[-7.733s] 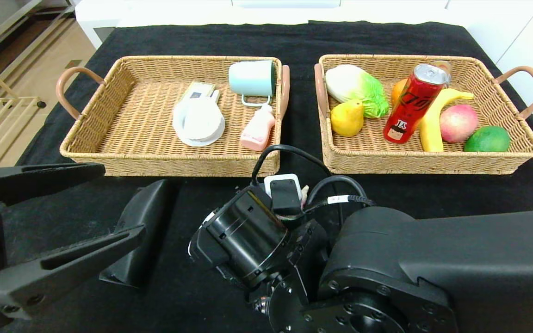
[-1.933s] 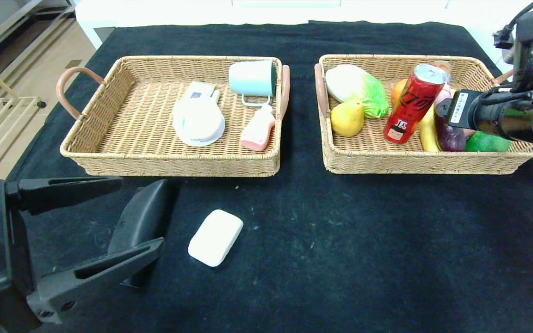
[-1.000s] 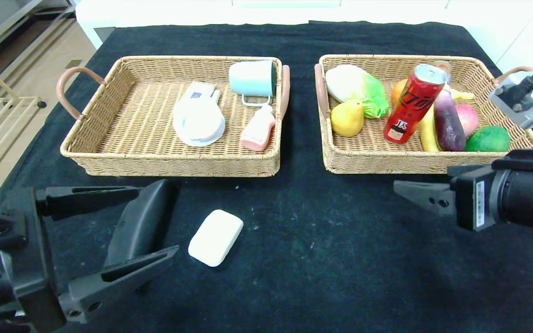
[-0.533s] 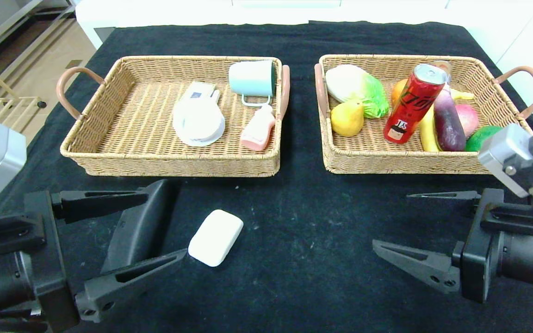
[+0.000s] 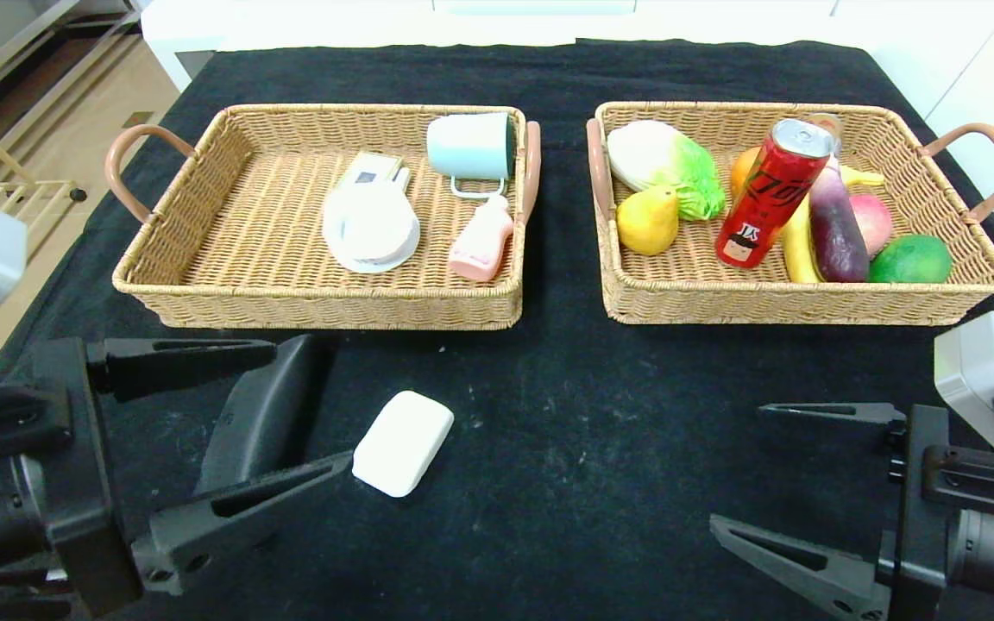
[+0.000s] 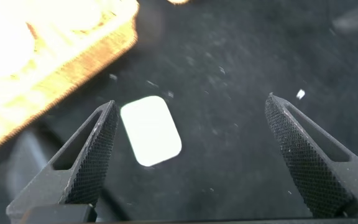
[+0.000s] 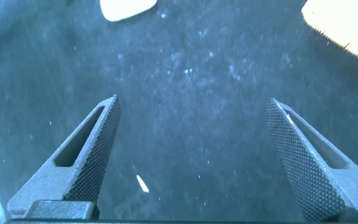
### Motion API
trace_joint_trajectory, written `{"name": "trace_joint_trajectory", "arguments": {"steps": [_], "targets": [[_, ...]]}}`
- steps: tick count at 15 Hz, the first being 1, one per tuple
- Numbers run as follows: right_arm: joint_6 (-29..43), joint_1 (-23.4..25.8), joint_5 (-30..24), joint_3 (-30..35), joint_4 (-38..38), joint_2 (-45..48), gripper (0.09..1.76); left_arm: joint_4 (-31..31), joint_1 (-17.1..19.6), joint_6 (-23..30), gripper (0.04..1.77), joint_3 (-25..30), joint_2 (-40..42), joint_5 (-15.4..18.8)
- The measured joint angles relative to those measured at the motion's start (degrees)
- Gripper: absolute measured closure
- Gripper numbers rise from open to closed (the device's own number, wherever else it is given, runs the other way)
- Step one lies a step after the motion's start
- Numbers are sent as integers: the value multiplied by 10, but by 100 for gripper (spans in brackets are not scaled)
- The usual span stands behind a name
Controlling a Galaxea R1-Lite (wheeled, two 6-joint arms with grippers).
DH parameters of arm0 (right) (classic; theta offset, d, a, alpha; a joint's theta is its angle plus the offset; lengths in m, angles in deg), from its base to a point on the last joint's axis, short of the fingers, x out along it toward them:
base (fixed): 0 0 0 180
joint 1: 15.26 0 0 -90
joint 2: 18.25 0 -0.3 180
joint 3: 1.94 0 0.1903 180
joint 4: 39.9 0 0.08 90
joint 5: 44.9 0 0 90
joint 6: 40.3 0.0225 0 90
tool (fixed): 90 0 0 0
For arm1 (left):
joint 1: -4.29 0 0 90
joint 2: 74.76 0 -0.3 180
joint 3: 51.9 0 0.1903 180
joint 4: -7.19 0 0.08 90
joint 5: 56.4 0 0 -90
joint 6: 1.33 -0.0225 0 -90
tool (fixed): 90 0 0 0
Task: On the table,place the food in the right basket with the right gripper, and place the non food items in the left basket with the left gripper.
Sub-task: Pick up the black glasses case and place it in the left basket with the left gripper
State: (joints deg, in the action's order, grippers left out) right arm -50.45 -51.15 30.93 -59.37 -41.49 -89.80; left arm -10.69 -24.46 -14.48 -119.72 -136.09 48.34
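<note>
A white soap bar lies on the black table in front of the left basket; it also shows in the left wrist view. My left gripper is open and empty at the front left, its nearer fingertip just left of the soap, not touching. In its wrist view the left gripper has the soap beside one finger. My right gripper is open and empty at the front right, over bare cloth. The right basket holds a purple eggplant, a red can and fruit.
A black curved object lies on the table between my left fingers, left of the soap. The left basket holds a teal mug, a pink bottle and a white round item. The right basket also holds cabbage.
My right gripper left the eggplant in the right basket and drew back to the front right, open. My left gripper moved forward toward the soap.
</note>
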Motion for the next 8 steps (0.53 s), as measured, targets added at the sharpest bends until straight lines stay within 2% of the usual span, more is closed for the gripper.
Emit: {"name": "trace_joint_trajectory", "arguments": {"steps": [3, 6, 8], "targets": [[1, 7, -7, 10, 2, 2, 15, -52, -20, 2, 9, -37, 1, -40], [2, 8, -11, 13, 1, 22, 15, -91, -21, 4, 9, -55, -1, -99], [2, 6, -14, 14, -1, 39, 15, -132, -15, 4, 9, -75, -8, -121]]}}
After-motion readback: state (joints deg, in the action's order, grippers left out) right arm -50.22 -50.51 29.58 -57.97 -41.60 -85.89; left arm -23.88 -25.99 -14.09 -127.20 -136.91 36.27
